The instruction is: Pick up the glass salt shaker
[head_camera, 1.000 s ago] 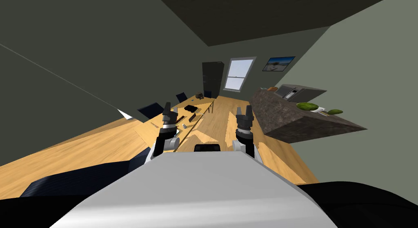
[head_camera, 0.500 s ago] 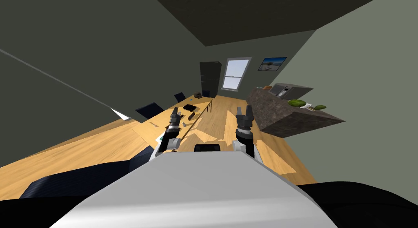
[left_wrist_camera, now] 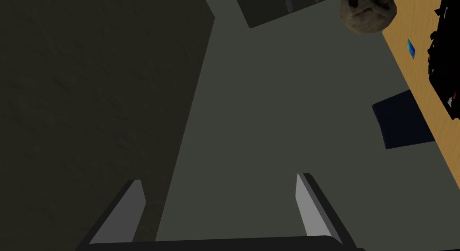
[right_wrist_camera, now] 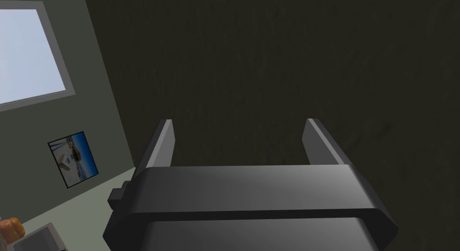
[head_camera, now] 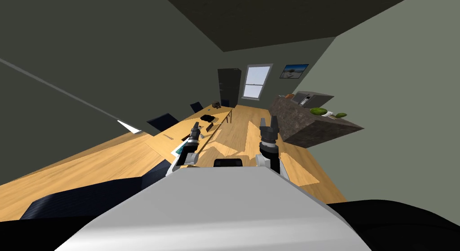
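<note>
Our left claw [head_camera: 194, 129] hangs over the near part of the wooden counter [head_camera: 177, 132], fingers [left_wrist_camera: 126, 217] wide apart with nothing between them. It points at a grey-green wall, not down at the work. What we take for the salt shaker [head_camera: 203, 136] is a small pale speck on the counter just beside that claw, near the counter's long edge. It is too small for us to be sure of. Our right claw [head_camera: 268, 122] is raised over the floor [head_camera: 242, 134], also apart and empty.

We see three risks. Closing now would catch only air, since the shaker is not between the blades. Coming down while aimed this way could let a finger knock the shaker over or off the edge. Thin blades on a small, smooth body may also let it slip or twist.

Farther along the counter lies black clutter [head_camera: 208, 118], and dark chairs [head_camera: 164, 121] stand at its far side. At the room's end are a window [head_camera: 255, 82], a dark cabinet [head_camera: 229, 86] and a picture [head_camera: 294, 71]. A dark speckled block [head_camera: 305, 127] to the right carries a grey appliance [head_camera: 310, 99] and green things [head_camera: 319, 111].
</note>
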